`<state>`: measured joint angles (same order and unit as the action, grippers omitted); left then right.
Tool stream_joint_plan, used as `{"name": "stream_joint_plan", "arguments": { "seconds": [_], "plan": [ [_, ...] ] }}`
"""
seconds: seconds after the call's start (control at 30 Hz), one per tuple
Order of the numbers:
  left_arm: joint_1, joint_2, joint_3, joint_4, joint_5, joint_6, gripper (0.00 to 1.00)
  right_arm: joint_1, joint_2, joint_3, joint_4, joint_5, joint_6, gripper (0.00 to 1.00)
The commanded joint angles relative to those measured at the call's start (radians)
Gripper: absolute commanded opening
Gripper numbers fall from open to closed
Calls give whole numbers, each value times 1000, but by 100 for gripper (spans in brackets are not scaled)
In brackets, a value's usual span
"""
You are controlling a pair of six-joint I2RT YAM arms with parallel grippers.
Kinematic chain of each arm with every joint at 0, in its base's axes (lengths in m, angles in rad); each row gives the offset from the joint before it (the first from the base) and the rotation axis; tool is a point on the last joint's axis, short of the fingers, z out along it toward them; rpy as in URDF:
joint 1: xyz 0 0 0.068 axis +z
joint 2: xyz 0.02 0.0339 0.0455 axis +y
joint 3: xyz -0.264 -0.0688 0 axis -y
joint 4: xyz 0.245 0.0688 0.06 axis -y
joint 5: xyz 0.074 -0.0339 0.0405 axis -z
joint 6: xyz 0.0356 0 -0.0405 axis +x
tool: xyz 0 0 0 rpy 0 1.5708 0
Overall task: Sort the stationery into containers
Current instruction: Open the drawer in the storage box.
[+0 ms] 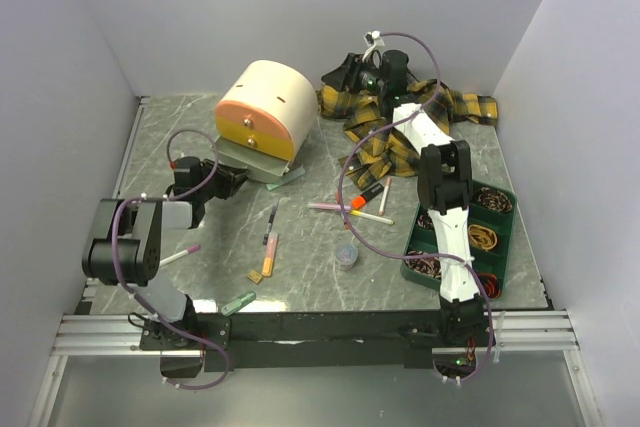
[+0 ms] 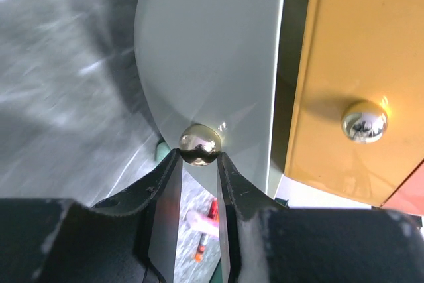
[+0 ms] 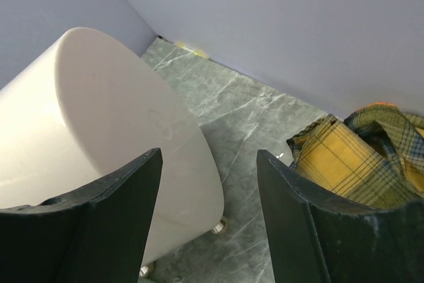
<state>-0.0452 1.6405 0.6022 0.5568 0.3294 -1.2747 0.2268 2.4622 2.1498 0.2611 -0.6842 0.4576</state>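
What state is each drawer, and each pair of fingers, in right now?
bottom drawer: pulled partly out
yellow middle drawer: shut
orange top drawer: shut
left fingers: shut on the knob of the bottom drawer
right fingers: open, holding nothing

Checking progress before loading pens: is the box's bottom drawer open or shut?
Open. The pale bottom drawer juts out past the yellow front above it, the left hand pinching its knob.

Left pincer (image 2: 199, 158) clamped, right pincer (image 3: 209, 158) spread.
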Motion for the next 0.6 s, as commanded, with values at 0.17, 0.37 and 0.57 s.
{"name": "stream_joint_plan", "arguments": {
  "seconds": [0.17,0.37,0.57],
  "plan": [
    [42,-163,-107,-46,-3,78,4,17,-112,-36,33,-43,-25,66],
    [71,-214,-140,-106,-35,92,7,22,-121,-37,32,-44,-27,66],
    [79,-228,-150,-164,-87,74,39,25,-132,-47,29,-49,-34,66]
  ]
}}
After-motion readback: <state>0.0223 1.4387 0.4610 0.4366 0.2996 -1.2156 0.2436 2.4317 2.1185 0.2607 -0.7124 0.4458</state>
